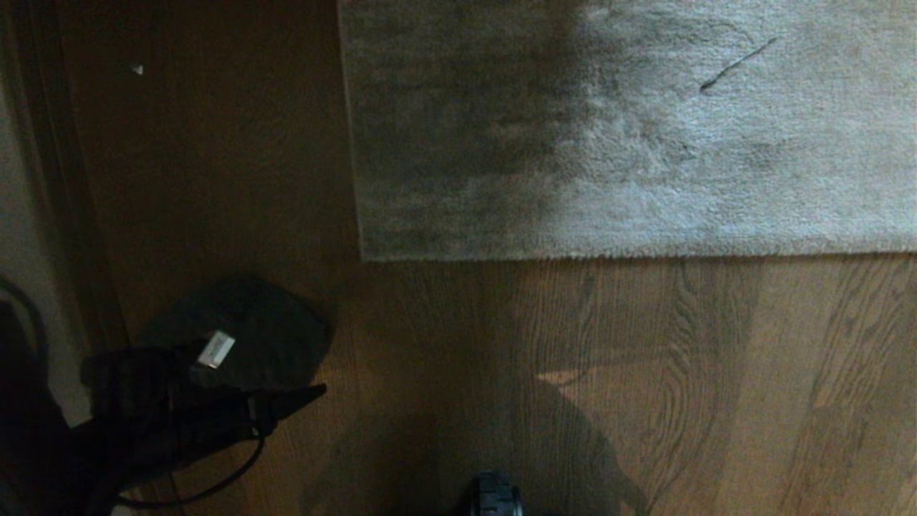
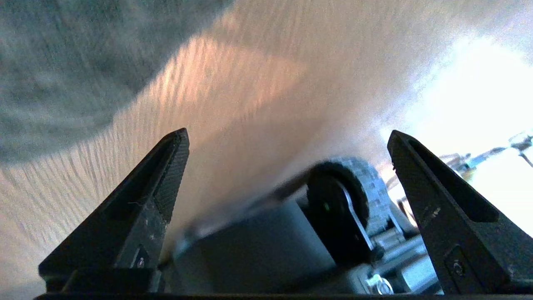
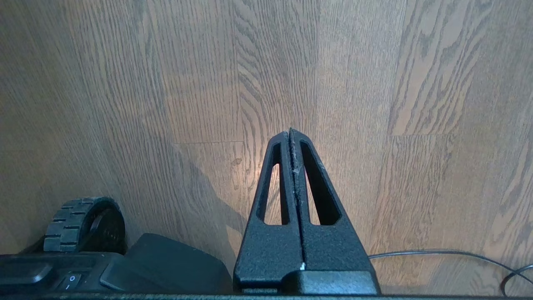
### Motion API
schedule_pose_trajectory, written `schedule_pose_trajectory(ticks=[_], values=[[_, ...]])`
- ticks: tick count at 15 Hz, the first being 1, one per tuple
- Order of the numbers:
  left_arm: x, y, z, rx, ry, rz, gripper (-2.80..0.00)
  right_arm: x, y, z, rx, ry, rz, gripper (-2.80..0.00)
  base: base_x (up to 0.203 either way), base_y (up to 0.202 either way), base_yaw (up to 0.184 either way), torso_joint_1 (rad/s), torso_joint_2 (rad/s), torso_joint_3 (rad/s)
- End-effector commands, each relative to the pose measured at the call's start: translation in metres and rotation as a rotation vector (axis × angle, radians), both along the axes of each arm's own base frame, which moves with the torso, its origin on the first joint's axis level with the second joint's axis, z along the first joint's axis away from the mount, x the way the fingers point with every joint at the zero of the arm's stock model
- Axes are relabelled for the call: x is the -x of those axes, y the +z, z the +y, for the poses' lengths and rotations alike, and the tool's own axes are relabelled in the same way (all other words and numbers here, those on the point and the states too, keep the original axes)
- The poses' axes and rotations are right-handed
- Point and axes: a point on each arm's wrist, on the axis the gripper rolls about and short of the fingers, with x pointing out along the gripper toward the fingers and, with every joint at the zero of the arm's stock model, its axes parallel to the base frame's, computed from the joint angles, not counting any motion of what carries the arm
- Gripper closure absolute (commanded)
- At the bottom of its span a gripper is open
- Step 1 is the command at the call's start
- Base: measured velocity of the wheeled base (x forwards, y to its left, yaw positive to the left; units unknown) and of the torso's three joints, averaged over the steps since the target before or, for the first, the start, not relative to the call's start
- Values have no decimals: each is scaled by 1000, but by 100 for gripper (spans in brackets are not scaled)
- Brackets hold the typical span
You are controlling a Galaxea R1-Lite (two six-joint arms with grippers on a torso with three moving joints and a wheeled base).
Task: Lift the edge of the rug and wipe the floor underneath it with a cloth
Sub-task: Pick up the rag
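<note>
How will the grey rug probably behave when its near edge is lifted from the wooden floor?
The rug looks soft and short-piled, so its edge would probably bend and fold back rather than rise stiffly. It lies flat on the floor and runs past the frame, so it is likely heavy overall; only the gripped part should rise.

No text reads; the white tag [image 1: 215,349] seems blank.

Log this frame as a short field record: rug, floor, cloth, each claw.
rug: the rug lies flat, near hem straight, not yet lifted
floor: the floor, wood planks, bare in front of the hem
cloth: dark cloth on the floor at the robot's left, near the rug's corner
left claw: the left claw open, empty, arm beside the cloth
right claw: the right claw shut, empty, parked over bare floor
</note>
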Motion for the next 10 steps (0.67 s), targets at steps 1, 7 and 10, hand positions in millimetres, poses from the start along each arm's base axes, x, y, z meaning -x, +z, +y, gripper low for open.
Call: schedule_pose_trajectory(ticks=[1, 7, 10], values=[[-5, -4, 4, 2, 11, -14, -280, 0, 0, 0, 0, 1, 0, 0, 0, 0, 0, 0, 0, 0], [-15, 0, 13, -62, 69, -170, -280, 0, 0, 0, 0, 0, 0, 0, 0, 0, 0, 0, 0, 0], [-15, 7, 14, -145, 81, -259, -280, 0, 0, 0, 0, 0, 0, 0, 0, 0, 0, 0, 0, 0]])
